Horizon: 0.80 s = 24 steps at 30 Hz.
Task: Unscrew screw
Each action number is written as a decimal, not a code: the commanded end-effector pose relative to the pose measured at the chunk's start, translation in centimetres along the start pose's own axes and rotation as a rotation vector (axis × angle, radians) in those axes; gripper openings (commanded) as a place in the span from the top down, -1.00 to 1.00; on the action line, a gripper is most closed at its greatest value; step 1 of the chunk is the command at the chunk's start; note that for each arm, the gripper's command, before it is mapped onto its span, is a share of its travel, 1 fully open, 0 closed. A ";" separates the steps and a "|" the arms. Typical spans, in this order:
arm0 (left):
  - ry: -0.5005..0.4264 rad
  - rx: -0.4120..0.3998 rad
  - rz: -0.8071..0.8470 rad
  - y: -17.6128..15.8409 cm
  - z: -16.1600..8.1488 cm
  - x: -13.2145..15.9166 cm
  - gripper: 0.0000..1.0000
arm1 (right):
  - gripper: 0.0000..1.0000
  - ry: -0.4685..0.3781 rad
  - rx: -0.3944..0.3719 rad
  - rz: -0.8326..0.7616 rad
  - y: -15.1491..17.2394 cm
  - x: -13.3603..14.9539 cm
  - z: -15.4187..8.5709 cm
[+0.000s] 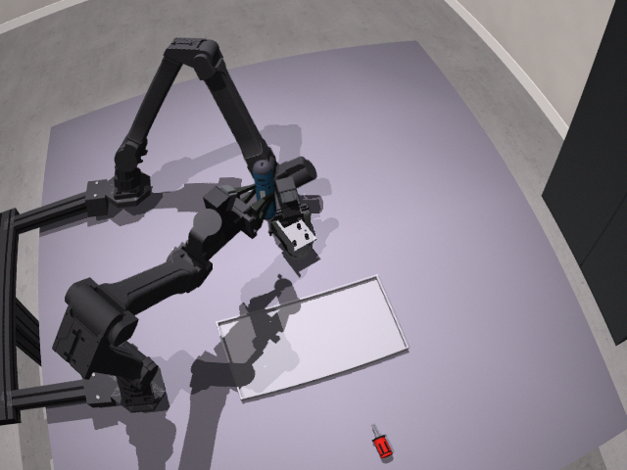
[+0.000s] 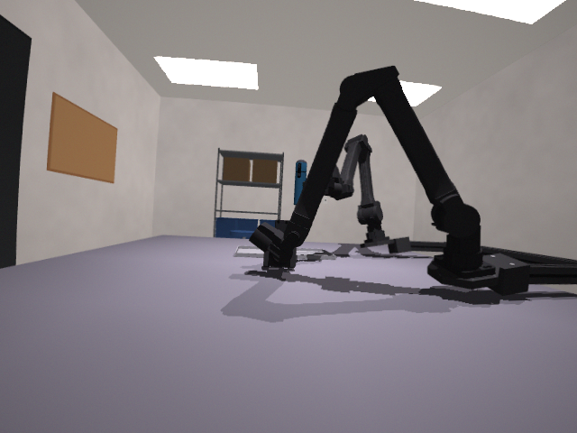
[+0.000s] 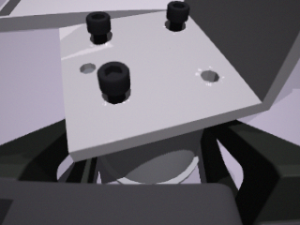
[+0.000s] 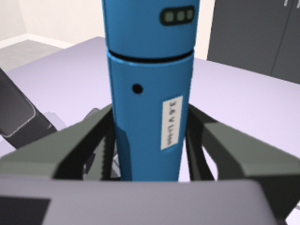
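Observation:
The joint module (image 1: 300, 251) (image 3: 150, 165) stands on the table, topped by a pale bracket plate (image 1: 295, 236) (image 3: 159, 94). Three black socket screws (image 3: 112, 81) (image 3: 98, 23) (image 3: 177, 12) stand in the plate, and the nearest one sticks up high. My left gripper (image 1: 292, 214) (image 3: 150, 112) is shut on the joint module just below the plate. My right gripper (image 1: 257, 205) (image 4: 150, 112) is shut on the electric screwdriver (image 1: 264, 182) (image 2: 300, 179) (image 4: 150, 94). It holds the tool upright, close to the plate's back left edge. The bit tip is hidden.
A flat white tray (image 1: 391, 309) lies in front of the module. A small red screwdriver (image 1: 382, 446) lies near the table's front edge. A dark cabinet (image 1: 592, 176) stands off the table's right side. A shelf unit (image 2: 249, 190) stands at the far wall.

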<state>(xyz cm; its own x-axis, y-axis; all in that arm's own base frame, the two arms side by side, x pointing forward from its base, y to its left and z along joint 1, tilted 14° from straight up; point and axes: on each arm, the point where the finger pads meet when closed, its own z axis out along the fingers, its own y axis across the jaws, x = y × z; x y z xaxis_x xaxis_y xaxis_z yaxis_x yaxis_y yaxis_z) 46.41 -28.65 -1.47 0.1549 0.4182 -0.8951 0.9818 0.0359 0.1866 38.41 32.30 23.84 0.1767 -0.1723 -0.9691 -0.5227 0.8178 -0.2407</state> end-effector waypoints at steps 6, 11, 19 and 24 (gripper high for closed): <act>-0.004 -0.018 0.017 1.3 0.1 0.3 -0.17 | 0.17 -0.087 0.002 0.008 0.2 -3.3 -0.9; -0.004 -0.018 0.017 1.3 0.1 0.3 -0.17 | 0.17 -0.122 0.011 0.014 -0.1 -5.2 -0.4; -0.004 -0.018 0.017 1.3 0.1 0.3 -0.17 | 0.17 -0.094 0.003 0.009 0.1 -3.7 -1.4; -0.004 -0.018 0.017 1.3 0.1 0.3 -0.17 | 0.17 -0.098 0.005 0.009 0.1 -3.9 -1.4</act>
<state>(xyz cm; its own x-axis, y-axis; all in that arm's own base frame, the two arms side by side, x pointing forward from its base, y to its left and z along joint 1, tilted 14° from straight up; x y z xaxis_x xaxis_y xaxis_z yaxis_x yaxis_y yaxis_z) 46.41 -28.65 -1.47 0.1549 0.4182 -0.8951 0.9818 0.0359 0.1866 37.03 31.34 23.52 0.1731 -0.1754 -0.9692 -0.5229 0.8175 -0.2414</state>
